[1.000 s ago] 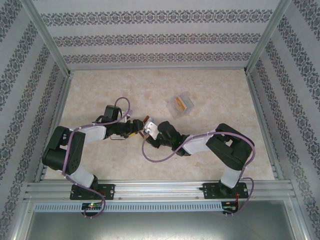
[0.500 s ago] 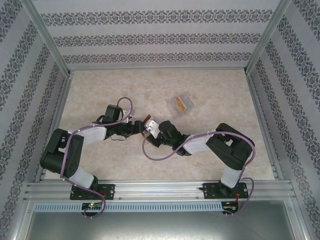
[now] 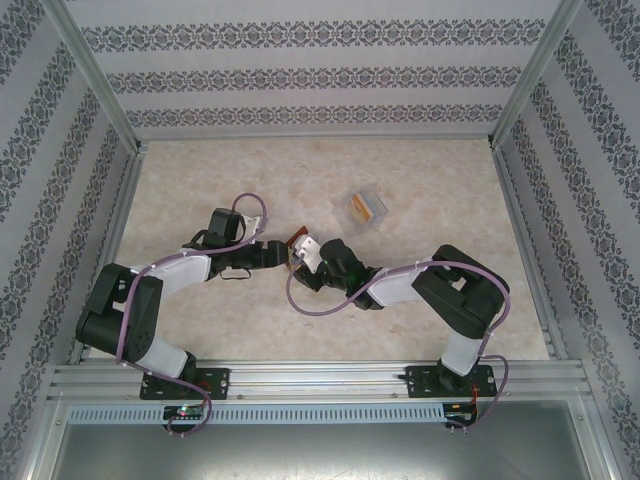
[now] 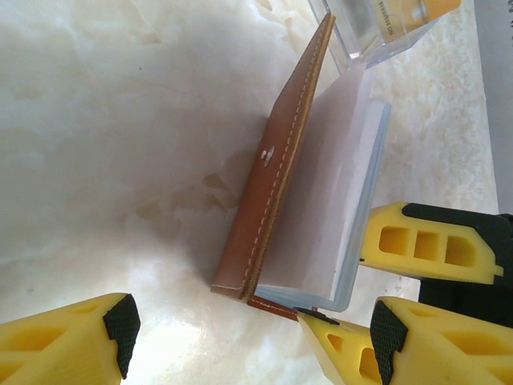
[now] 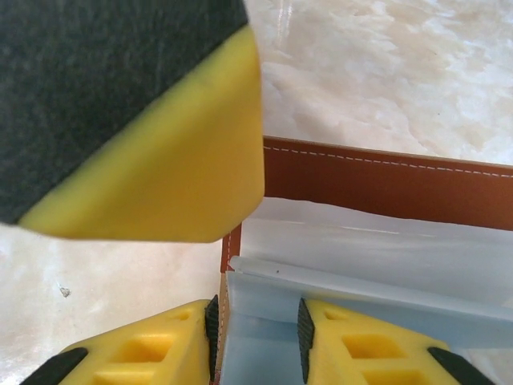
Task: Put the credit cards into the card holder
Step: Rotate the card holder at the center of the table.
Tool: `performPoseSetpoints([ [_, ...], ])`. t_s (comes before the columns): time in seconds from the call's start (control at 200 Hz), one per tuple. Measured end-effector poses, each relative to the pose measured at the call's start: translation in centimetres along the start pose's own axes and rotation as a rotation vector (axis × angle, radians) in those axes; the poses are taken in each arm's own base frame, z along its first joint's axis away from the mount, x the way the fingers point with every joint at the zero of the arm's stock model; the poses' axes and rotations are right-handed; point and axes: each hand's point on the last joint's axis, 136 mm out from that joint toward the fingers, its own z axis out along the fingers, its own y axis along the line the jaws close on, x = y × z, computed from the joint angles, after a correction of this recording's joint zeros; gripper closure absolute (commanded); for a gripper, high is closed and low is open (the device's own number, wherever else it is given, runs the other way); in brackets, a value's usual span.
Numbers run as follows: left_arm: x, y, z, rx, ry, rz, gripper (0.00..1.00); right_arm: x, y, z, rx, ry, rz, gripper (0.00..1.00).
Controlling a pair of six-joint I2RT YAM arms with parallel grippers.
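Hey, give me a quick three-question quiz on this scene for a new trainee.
1. True or false: the card holder is folded shut.
2. The orange credit cards lie in: A) the clear plastic box; B) the card holder; C) a paper bag.
3. Which end effector grips the card holder's blue-grey inner panel?
Key: 1 false; 2 A; 3 neither end effector.

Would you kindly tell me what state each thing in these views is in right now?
card holder: open, brown cover tilted up, blue-grey inside showing.
credit cards: inside the clear box, not yet in the card holder.
clear box: resting on the table; lid cannot be told.
left gripper: jaws open around the card holder's corner.
right gripper: jaws opening at the card holder's inner flap.
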Motion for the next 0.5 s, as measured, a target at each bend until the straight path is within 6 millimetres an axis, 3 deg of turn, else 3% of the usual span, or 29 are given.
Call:
performPoseSetpoints([
  [0.255, 1.0, 1.0, 0.8, -0.013, 0.009, 0.024, 0.22, 0.1, -0.9, 0.0, 0.015, -0.001, 0.029, 0.62],
  [0.5, 1.9, 1.3, 0.8, 0.02, -0.055, 0.168, 0.18, 0.7, -1.6, 0.2, 0.006, 0.01, 0.07, 0.62],
])
